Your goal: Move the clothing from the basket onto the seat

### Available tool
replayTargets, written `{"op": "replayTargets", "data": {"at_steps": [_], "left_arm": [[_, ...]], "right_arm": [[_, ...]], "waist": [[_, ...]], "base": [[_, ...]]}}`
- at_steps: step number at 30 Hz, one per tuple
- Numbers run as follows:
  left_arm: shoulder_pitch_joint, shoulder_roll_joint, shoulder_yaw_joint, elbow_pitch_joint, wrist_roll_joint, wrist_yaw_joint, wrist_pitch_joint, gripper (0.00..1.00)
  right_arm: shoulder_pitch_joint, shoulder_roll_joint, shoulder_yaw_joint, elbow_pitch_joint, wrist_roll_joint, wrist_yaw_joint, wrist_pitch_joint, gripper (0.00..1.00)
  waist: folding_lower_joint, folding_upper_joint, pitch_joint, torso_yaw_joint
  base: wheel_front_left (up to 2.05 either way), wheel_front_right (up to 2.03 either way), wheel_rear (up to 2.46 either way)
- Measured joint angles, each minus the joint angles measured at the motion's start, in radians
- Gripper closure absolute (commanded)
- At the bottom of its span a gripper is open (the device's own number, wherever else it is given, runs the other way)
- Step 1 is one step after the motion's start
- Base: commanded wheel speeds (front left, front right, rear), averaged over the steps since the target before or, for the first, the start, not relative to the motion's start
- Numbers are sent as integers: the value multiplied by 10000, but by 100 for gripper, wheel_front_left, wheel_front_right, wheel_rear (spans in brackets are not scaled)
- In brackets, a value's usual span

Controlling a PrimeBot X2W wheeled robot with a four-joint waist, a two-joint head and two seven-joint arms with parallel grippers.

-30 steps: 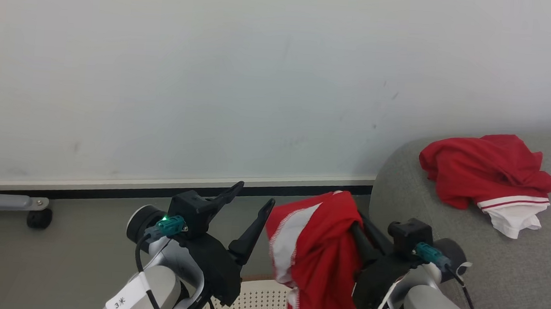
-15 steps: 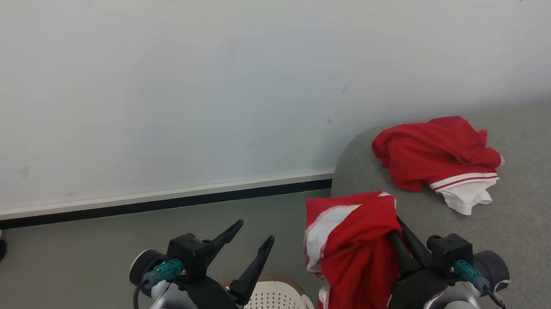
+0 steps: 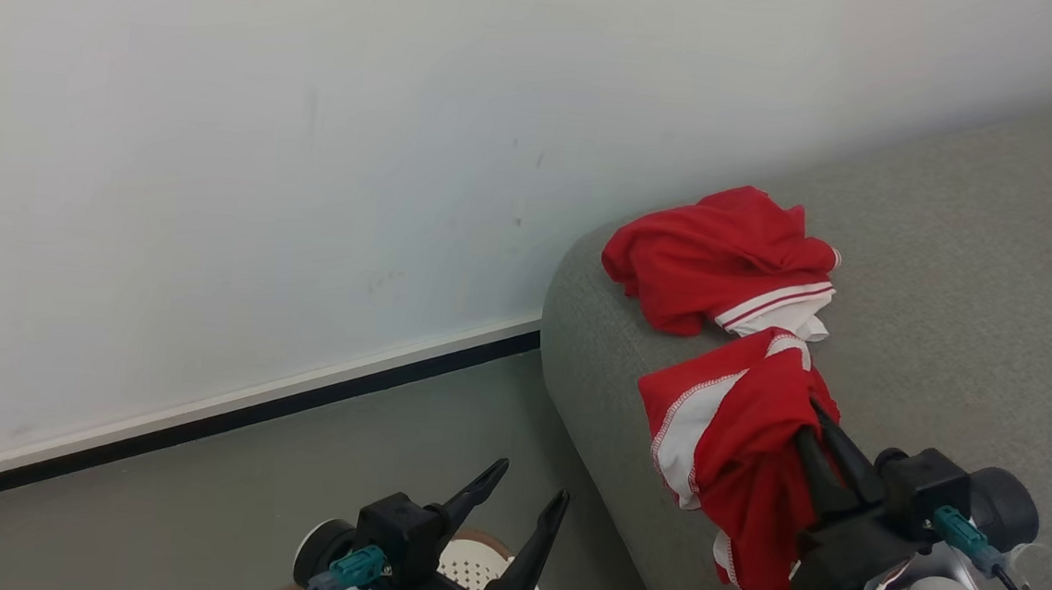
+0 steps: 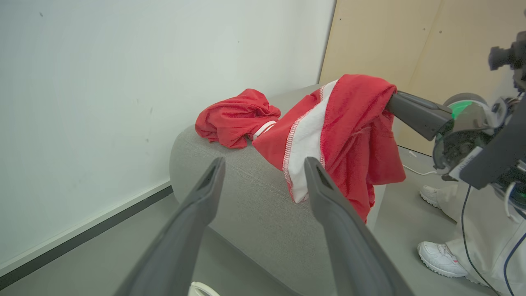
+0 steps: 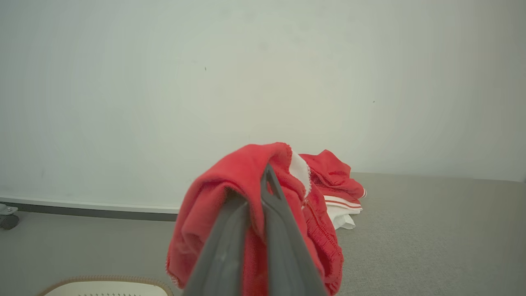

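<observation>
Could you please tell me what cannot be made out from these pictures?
Basket contents: head view, cut by the bottom edge, behind the left gripper.
Right gripper fingertips: head view, wrapped in the held garment.
Person: left wrist view, cut by the right edge.

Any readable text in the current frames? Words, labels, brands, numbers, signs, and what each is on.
None readable.
Bright red fabric garment with white trim lying on the grey woven-fabric sofa: no print shows.
Second red garment clamped in the right end effector: no print shows.
Pale strip on the right arm's wrist, left wrist view: too blurred to read.
</observation>
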Motion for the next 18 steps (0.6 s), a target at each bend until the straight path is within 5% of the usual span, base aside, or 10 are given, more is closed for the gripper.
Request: {"op": "replayTargets", "data": {"at_steps": [14,18], "left_arm": [[7,-21,-184,-405,259,213,-75,0],[-66,88,-221,-619,347,221,-61,0]], "right_arm": [[-1510,-784,-1308,-587,176,-88,194,100],[-2757,-809,-1678,-199,516,238,474,100]], "waist": [[1,1,860,-507],[0,1,1250,-459]], "base": [[0,0,0],[0,0,0]]}}
